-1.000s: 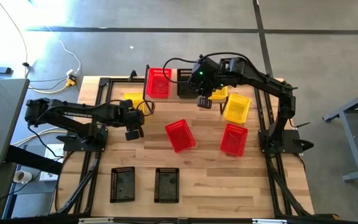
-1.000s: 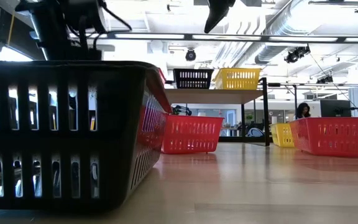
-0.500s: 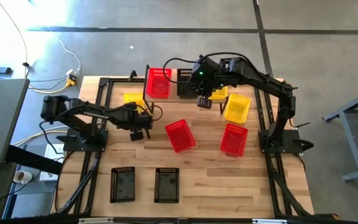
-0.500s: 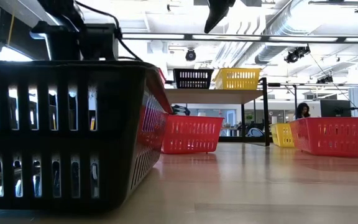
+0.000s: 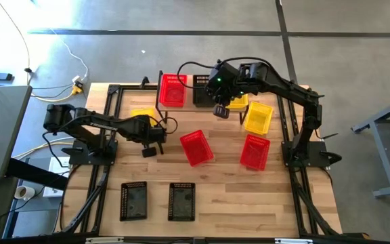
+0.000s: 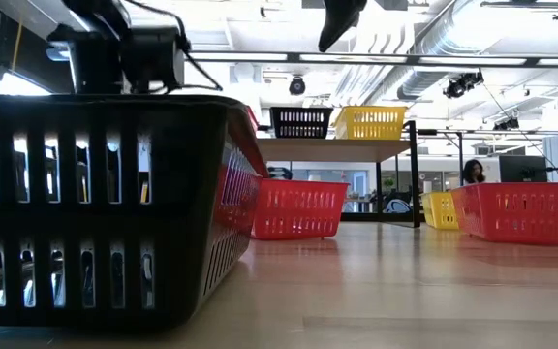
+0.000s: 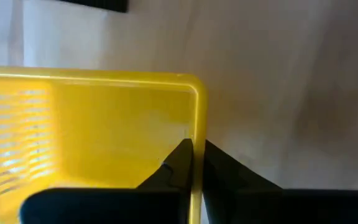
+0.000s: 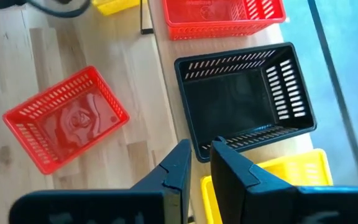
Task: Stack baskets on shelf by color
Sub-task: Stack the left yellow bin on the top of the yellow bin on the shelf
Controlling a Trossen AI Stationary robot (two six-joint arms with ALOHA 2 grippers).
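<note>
The shelf point(image 5: 188, 102) stands at the table's far side. On it sit a red basket point(image 5: 172, 90), a black basket point(image 5: 203, 89) and a yellow basket point(image 5: 239, 102). Another yellow basket point(image 5: 142, 113) rests on its bottom on the table, left of the shelf. My left gripper point(image 7: 196, 146) is shut on this basket's rim, and the arm point(image 5: 114, 124) hides part of the basket. My right gripper point(image 8: 199, 149) hangs high over the shelf's near edge, above the black basket point(image 8: 244, 93). Its fingers are slightly open with nothing between them. My left gripper pinches the yellow basket's rim point(image 7: 196, 124) close to a corner. One finger point(image 7: 178, 163) is inside the basket and the other point(image 7: 224, 169) is outside. The fingers come steeply from above, across the wall. The basket stands on the table.
On the table lie a red basket point(image 5: 196, 148) in the middle, a red basket point(image 5: 254, 151) and a yellow basket point(image 5: 258, 117) at the right, and two black baskets point(image 5: 133, 201) point(image 5: 181, 201) near the front edge. One black basket point(image 6: 105, 204) fills the low view's left.
My left arm has sunk, bringing its gripper down onto the yellow basket left of the shelf. The basket has shifted a little toward the table's front.
</note>
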